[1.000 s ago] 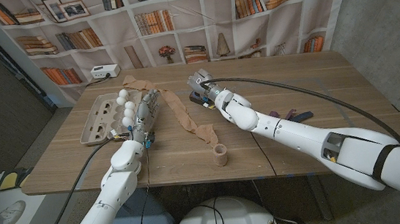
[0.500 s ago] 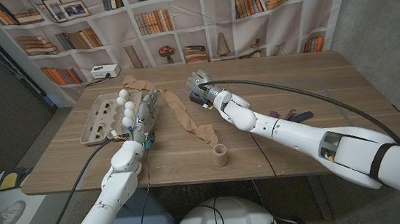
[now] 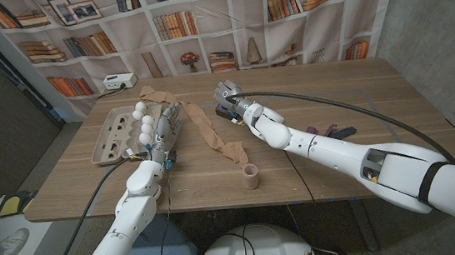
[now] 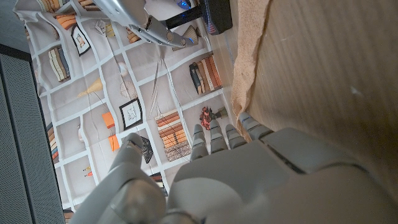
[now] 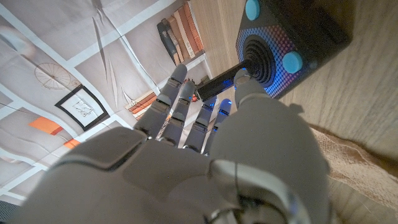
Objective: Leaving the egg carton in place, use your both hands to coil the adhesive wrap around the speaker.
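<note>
At the wooden table [image 3: 313,148], little separates this moment from the second before it: the right arm has crept slightly nearer the speaker [image 3: 227,113] near the table's middle, while the left arm has kept its station beside the egg carton [image 3: 112,136], which lies where it lay, toward the robot's left. That reads as the approach still under way, with no wrapping yet begun. The adhesive wrap [image 3: 204,128], a long tan crinkled strip, trails loose across the boards from near the back edge down to a bunched end near the middle, its small roll [image 3: 251,175] standing upright and apart toward the front edge; it passes just beside the speaker without, as far as the head view shows, lying round it. The speaker itself is a dark box whose perforated face glows blue and violet, with round blue buttons at its corners, seen close in the right wrist view [image 5: 292,37]. The right hand [image 3: 236,103] hovers at it with fingers [image 5: 186,106] partly curled; whether any fingertip touches the casing is hard to judge. The left hand [image 3: 163,129] stands between carton and strip, fingers [image 4: 214,137] straight and close together, holding nothing, the wrap's edge [image 4: 249,68] just beyond them.
</note>
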